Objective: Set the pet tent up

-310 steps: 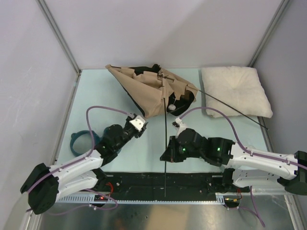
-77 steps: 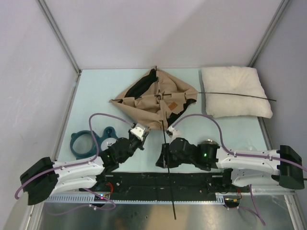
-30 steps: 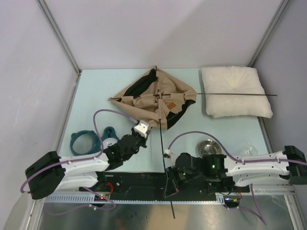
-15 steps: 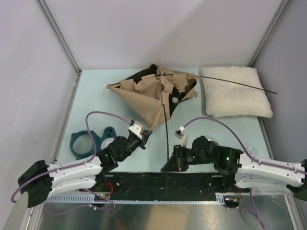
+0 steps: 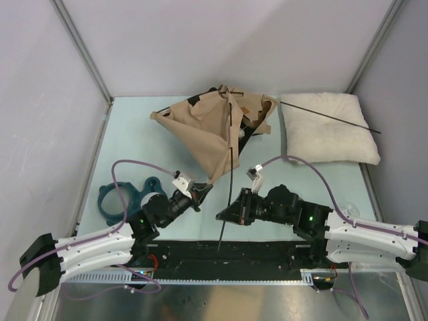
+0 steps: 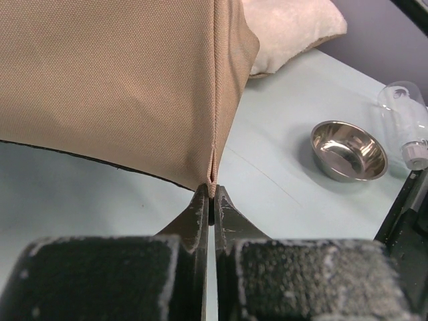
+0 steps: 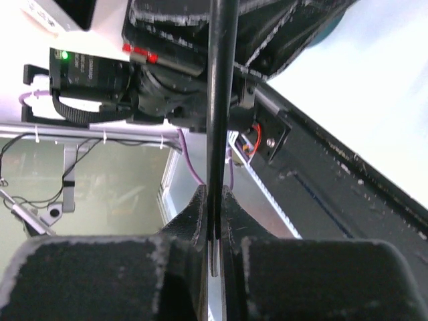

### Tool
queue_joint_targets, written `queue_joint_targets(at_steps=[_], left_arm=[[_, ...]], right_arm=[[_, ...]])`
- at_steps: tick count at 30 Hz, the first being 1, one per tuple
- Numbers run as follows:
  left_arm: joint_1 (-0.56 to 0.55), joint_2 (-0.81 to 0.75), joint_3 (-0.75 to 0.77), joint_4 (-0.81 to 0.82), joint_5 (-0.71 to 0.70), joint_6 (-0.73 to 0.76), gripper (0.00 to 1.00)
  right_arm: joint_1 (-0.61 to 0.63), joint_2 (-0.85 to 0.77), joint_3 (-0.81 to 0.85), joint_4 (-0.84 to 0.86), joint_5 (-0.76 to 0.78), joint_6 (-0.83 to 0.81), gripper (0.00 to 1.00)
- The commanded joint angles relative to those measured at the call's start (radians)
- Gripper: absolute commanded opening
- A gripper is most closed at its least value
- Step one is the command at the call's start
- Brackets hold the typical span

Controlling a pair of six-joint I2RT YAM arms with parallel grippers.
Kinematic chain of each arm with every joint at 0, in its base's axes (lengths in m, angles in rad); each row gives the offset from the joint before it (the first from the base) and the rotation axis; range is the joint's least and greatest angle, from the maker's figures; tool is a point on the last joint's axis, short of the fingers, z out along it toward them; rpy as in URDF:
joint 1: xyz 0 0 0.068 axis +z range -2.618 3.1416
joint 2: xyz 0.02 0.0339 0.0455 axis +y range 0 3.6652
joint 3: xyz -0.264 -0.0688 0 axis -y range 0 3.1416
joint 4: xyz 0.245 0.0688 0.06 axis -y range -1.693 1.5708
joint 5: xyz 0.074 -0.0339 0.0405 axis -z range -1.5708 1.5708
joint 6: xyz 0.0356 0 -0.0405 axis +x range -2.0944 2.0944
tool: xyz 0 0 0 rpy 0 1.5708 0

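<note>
The pet tent (image 5: 207, 130) sits toward 12 o'clock on the table (image 5: 127, 134), a crumpled tan mound with black lining showing at its upper right. Its fabric is drawn into a taut panel that tapers down to a corner pointing toward 6 o'clock. In the left wrist view that panel (image 6: 114, 80) fills the upper frame, a seam running down its edge to the tip.

The left gripper (image 5: 202, 190) has its jaws pressed together on that very corner, the seam end pinched between the fingertips (image 6: 200, 208).

One thin black pole (image 5: 229, 167) runs from the tent's top at 12 o'clock straight down to 6 o'clock, past the near edge of the table. The right gripper (image 5: 225, 213) is clamped tight on it low along its length; from the right wrist the pole (image 7: 221, 100) passes upright between the closed fingers (image 7: 195, 214).

A second pole (image 5: 331, 118) sticks out of the tent toward 3 o'clock, lying across the cream pillow (image 5: 328, 134), which rests just beside the tent at 2 o'clock.

A teal ring (image 5: 112, 200) lies at 8 o'clock. The left wrist view also shows a steel bowl (image 6: 349, 150) and a clear bottle (image 6: 404, 110) at 4 o'clock of the tent.
</note>
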Motion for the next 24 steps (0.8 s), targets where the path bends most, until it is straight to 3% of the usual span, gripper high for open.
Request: queue_joint_targets(at_steps=[1, 11, 24], left_arm=[[-0.048, -0.015, -0.026, -0.124, 0.132, -0.015, 0.00], [-0.158, -0.012, -0.059, -0.153, -0.095, -0.006, 0.00], [-0.231, 0.015, -0.082, -0.156, -0.175, -0.039, 0.00]], right_arm=[[-0.084, 0.005, 0.038, 0.206, 0.309, -0.041, 0.00], [-0.195, 0.032, 0.088, 0.245, 0.388, -0.029, 0.00], [-0.268, 0.128, 0.191, 0.299, 0.477, 0.001, 0.00]])
